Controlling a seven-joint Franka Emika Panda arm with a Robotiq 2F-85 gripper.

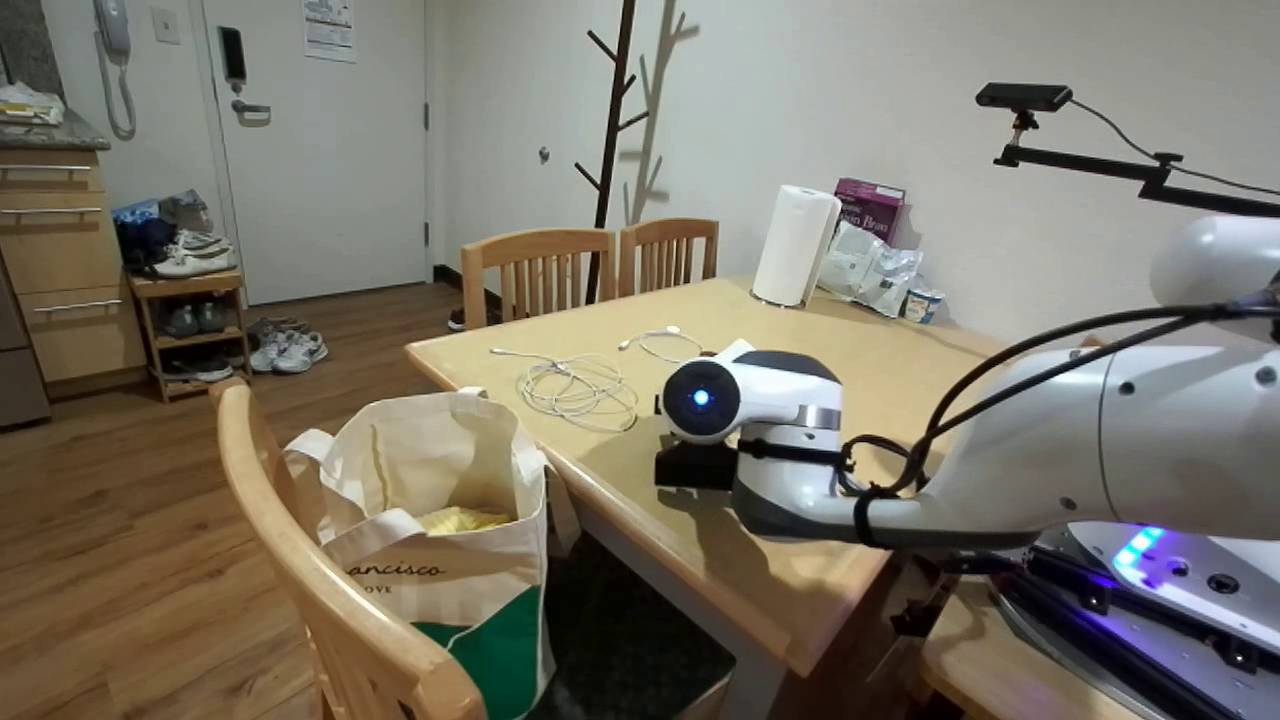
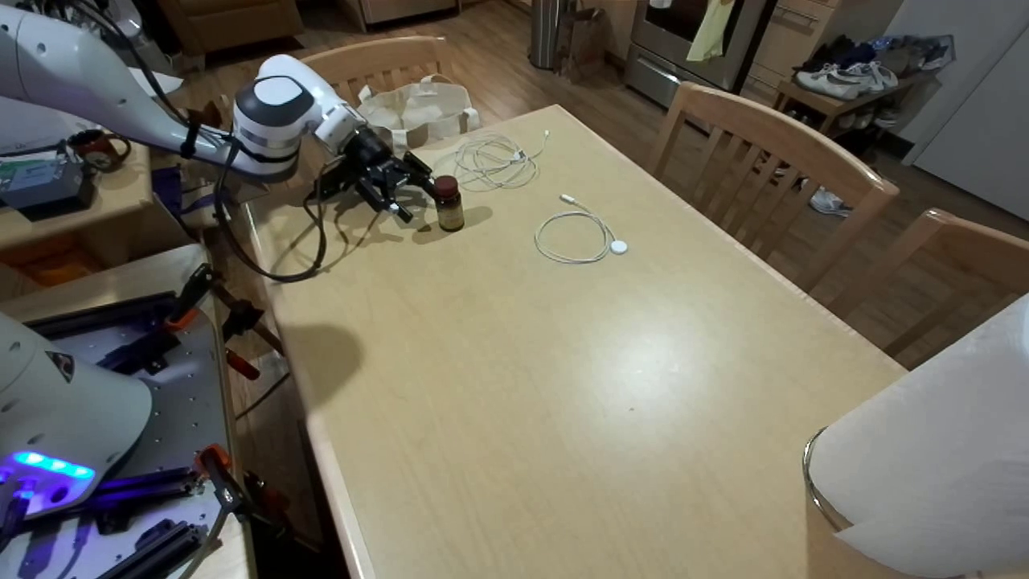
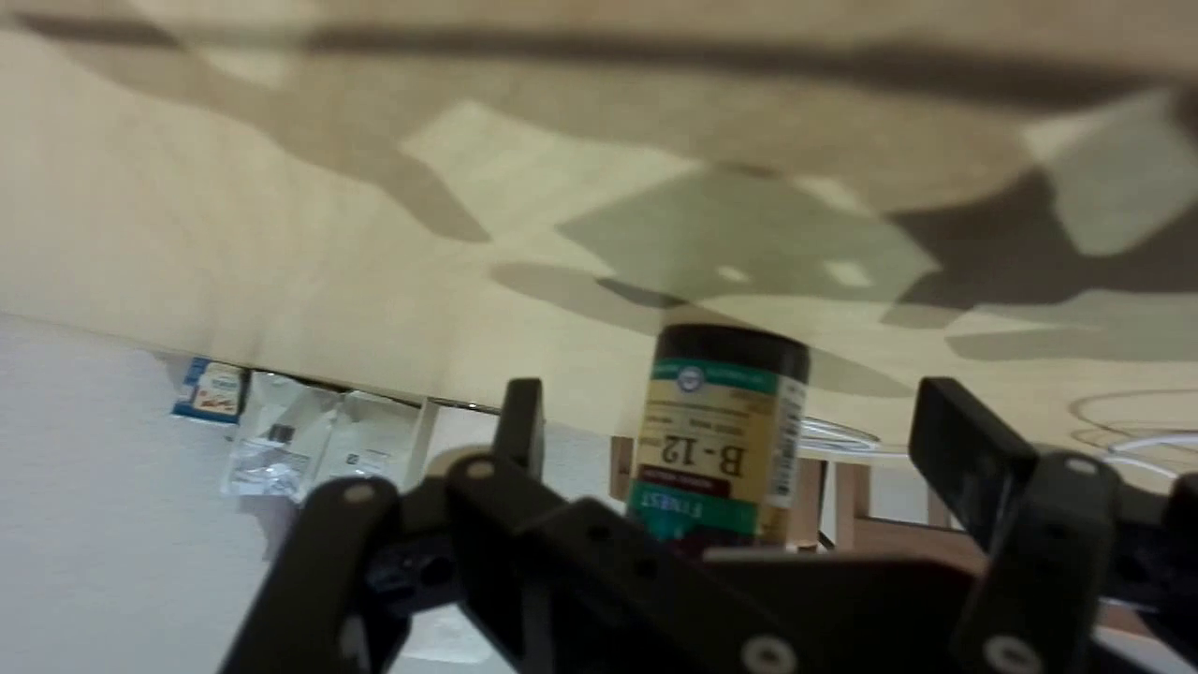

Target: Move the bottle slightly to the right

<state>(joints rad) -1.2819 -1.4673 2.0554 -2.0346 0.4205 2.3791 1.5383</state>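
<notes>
The bottle point(image 2: 448, 211) is small and dark brown, with a dark red cap and a yellowish label. It stands upright on the table near the coiled cable in an exterior view. In the wrist view, which is upside down, the bottle point(image 3: 716, 421) shows its B-12 label inverted; its cap end is hidden behind the gripper. My gripper point(image 2: 416, 193) is low over the table, right beside the bottle and pointing at it. In the wrist view the gripper point(image 3: 739, 426) is open, its fingers apart on either side of the bottle, with visible gaps. In an exterior view the arm hides most or all of the bottle.
On the table point(image 2: 563, 386) lie a large coiled white cable point(image 2: 494, 161) and a small looped charging cable point(image 2: 575, 237). A paper towel roll point(image 1: 797, 245) stands near the wall. A tote bag point(image 1: 440, 480) sits on a chair by the table edge. Chairs point(image 2: 772, 177) line another side.
</notes>
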